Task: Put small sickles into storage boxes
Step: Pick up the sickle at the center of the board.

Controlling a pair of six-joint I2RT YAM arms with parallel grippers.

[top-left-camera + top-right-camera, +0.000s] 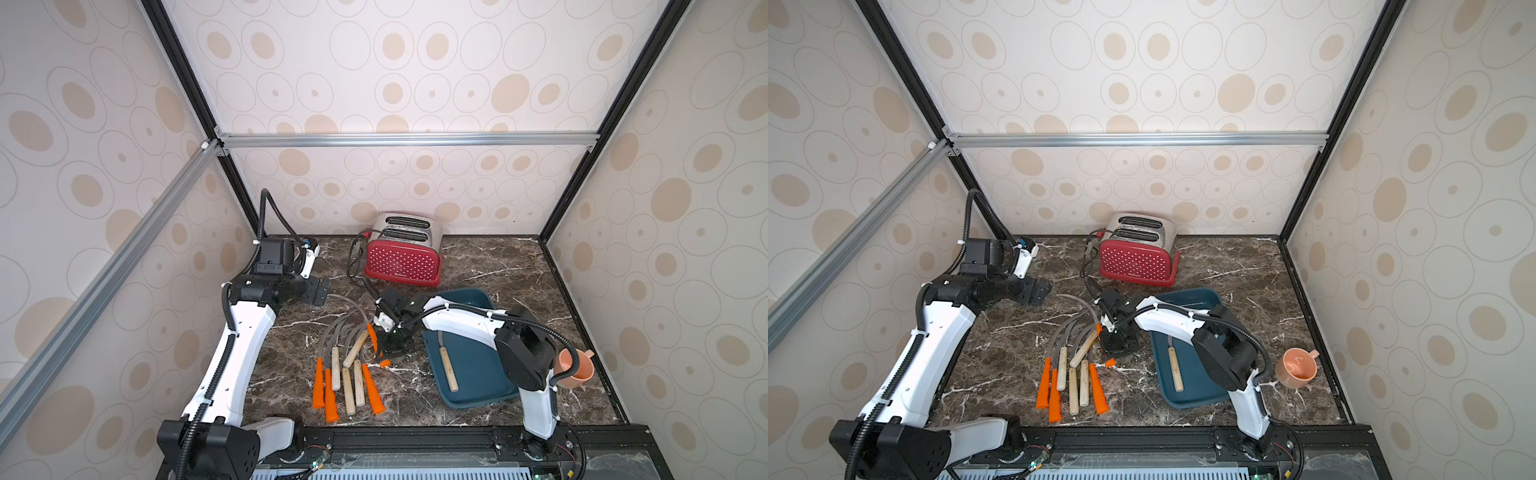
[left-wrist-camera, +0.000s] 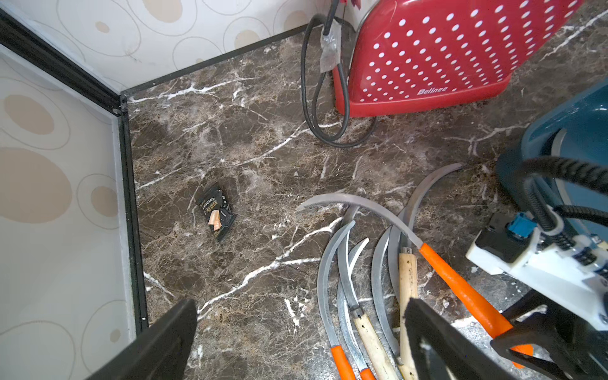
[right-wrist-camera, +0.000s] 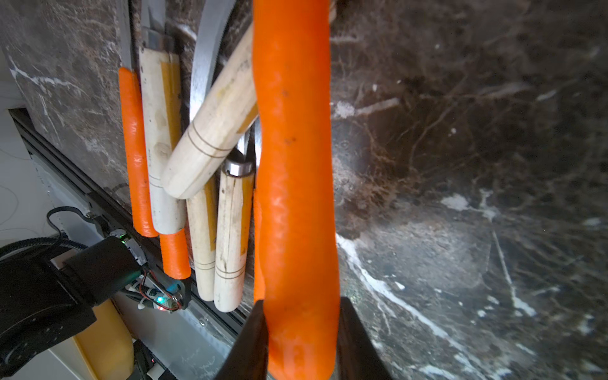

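Pinching orange-handled sickle by butt, right fingers, blade pointing rearward, left fingers spread

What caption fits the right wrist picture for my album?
The right tool grips an orange-handled sickle, other sickles lying beside it.

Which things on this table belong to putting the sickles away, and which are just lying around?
Job: blue tray, wooden-handled sickle lying in it, pile of sickles, orange-handled sickle in the right gripper.
Lying about: red toaster, pink cup, small black packet.
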